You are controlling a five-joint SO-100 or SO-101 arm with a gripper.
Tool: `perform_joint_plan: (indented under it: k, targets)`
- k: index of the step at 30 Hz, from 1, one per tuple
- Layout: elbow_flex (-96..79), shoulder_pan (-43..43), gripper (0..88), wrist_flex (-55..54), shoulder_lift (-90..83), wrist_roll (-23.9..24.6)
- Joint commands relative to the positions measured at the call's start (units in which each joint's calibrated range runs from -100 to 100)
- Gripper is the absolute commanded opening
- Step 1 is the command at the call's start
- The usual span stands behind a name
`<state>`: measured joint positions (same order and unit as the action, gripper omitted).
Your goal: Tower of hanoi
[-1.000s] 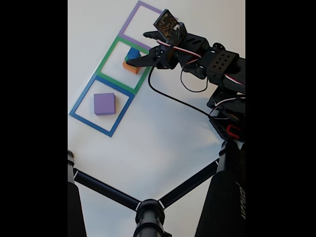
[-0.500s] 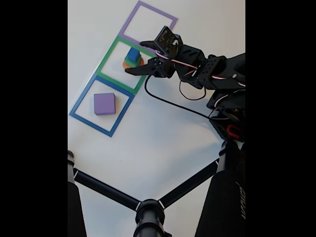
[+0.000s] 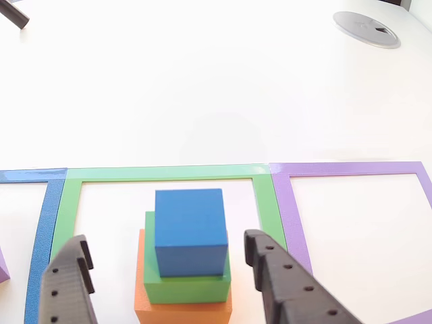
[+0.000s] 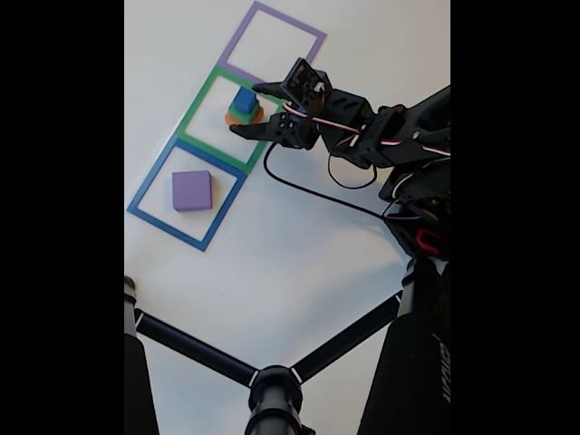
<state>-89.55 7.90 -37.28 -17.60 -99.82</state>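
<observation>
Your claw [image 3: 169, 266] is spread wide and holds nothing; its 2 black fingers [image 3: 67, 283] flank a stack of 3 blocks without touching it. That stack sits inside the green square [image 3: 61, 209] on the white tabletop [image 3: 202, 88]: a blue cube [image 3: 190, 231] on a green block [image 3: 185, 287] on an orange block [image 3: 182, 312]. In the fixed view, a purple block [image 4: 192, 190] lies in the neighbouring blue square [image 4: 149, 186], and the purple square [image 4: 237, 38] lies beyond.

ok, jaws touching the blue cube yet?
Apart. The other view shows the open gripper straddling the blue cube, white table visible between each jaw and the stack.
</observation>
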Motion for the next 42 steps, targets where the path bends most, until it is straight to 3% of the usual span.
perform_joint_plan:
  k: [1, 23, 36, 39, 42]
  targets:
    - [2.7, -1.0, 22.0, -1.7, 0.4, -0.2]
    - [3.3, -2.6, 6.6, -1.9, 1.3, -0.2]
    - [3.1, -2.8, 3.4, -1.5, 0.0, -0.2]
    - [3.7, -3.1, 3.7, 1.7, -3.1, -0.2]
    - [5.6, -3.7, 3.7, 12.0, -10.7, -0.2]
